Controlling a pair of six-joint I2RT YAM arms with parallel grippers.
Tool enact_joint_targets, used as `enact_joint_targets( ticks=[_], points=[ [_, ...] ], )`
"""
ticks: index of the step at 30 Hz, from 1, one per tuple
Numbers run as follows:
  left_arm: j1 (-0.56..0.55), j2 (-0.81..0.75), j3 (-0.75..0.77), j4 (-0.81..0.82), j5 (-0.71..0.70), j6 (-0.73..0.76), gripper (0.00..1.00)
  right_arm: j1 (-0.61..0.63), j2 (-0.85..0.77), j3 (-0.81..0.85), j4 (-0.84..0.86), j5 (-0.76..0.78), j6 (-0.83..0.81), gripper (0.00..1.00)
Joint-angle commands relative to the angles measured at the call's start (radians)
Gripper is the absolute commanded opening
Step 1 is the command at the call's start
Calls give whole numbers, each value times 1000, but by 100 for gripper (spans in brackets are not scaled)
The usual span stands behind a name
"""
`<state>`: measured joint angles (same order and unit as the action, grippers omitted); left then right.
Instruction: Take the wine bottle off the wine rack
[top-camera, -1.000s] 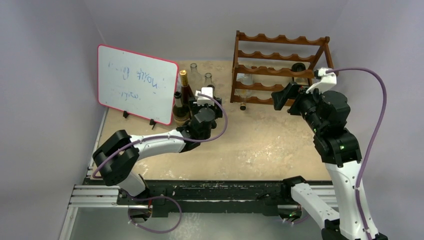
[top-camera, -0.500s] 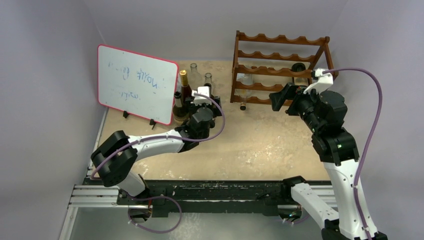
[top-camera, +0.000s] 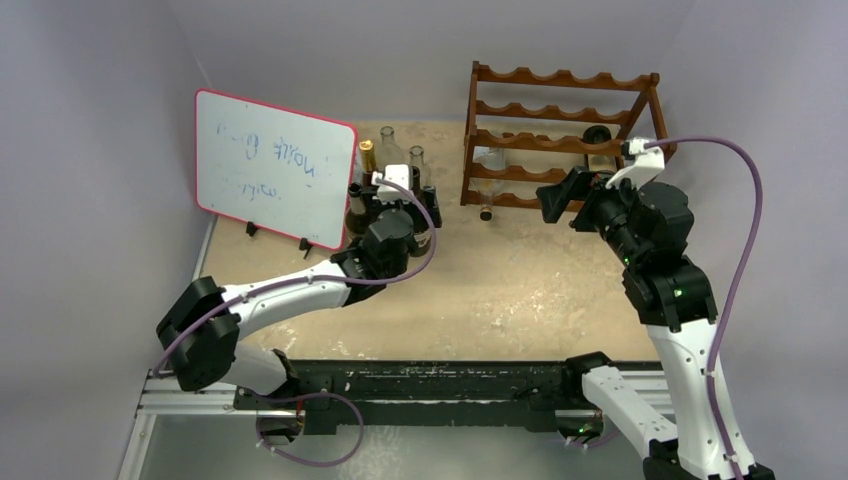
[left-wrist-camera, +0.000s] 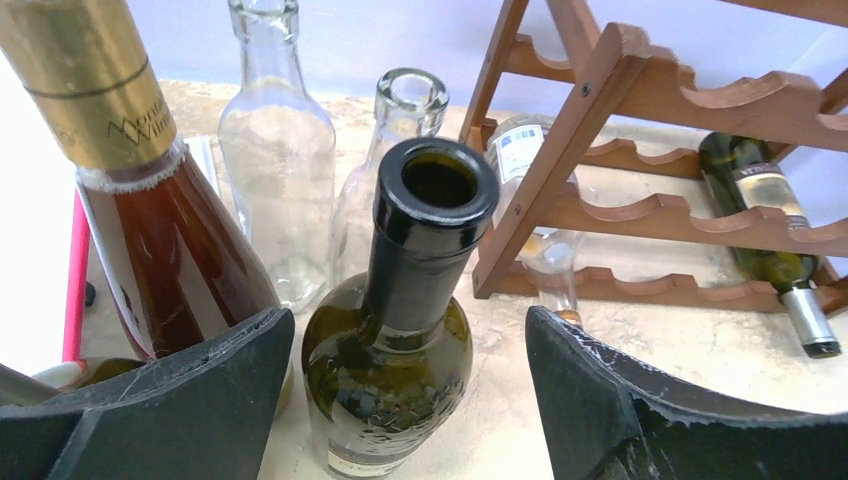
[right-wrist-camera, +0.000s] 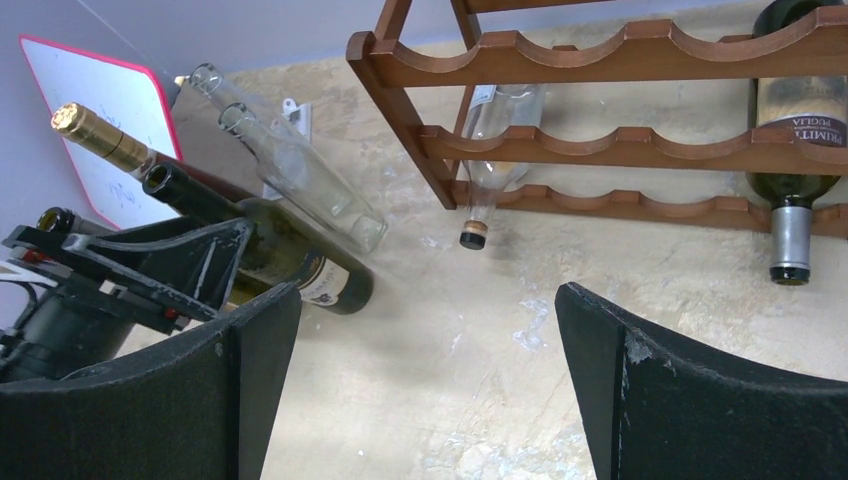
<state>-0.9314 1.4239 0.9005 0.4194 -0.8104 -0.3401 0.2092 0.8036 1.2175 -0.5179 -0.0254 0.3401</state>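
The reddish-brown wine rack (top-camera: 560, 130) stands at the back right. A clear bottle (right-wrist-camera: 495, 150) and a dark green wine bottle (right-wrist-camera: 795, 130) lie in its lower tiers. Another dark green wine bottle (left-wrist-camera: 400, 370) stands upright on the table, left of the rack. My left gripper (left-wrist-camera: 407, 320) is open around its shoulder, with a gap showing on both sides. In the top view the left gripper (top-camera: 395, 200) sits among the standing bottles. My right gripper (top-camera: 556, 195) hovers open in front of the rack's lower rail, with nothing between its fingers (right-wrist-camera: 600, 360).
A red-edged whiteboard (top-camera: 270, 165) leans at the back left. A gold-foiled amber bottle (left-wrist-camera: 130, 200) and two clear bottles (left-wrist-camera: 275, 150) (left-wrist-camera: 400, 130) stand close round the left gripper. Grey walls enclose the table.
My left gripper has opened wider and risen a little, with the green bottle standing between its jaws. My right gripper has edged slightly left.
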Motion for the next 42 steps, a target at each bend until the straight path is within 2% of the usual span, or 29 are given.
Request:
enact_joint_targets(
  ticks=[1, 9, 17, 22, 26, 28, 32, 35, 38, 42],
  points=[
    [4, -79, 68, -51, 60, -1, 85, 1, -2, 6, 42, -21, 9, 100],
    [3, -221, 121, -145, 168, 68, 86, 1, 13, -4, 38, -12, 4, 100],
    [4, -397, 179, -191, 293, 252, 84, 1, 29, -110, 59, 52, 2, 100],
    [2, -497, 176, -236, 311, 311, 89, 1, 56, -193, 105, 112, 26, 100],
    [2, -581, 91, -199, 316, 328, 96, 1, 72, -297, 219, 127, 73, 100],
    [3, -600, 70, -207, 316, 322, 97, 1, 87, -346, 279, 144, 109, 100],
    [3, -627, 41, -192, 291, 221, 100, -10, 126, -441, 407, 205, 192, 100],
    [4, -633, 30, -181, 382, 226, 100, -40, 142, -504, 517, 224, 237, 100],
    [4, -629, 29, -190, 371, 230, 100, -116, 148, -572, 633, 187, 260, 100],
    [4, -628, 22, -188, 346, 243, 100, -276, 156, -657, 754, 109, 270, 100]
  ],
)
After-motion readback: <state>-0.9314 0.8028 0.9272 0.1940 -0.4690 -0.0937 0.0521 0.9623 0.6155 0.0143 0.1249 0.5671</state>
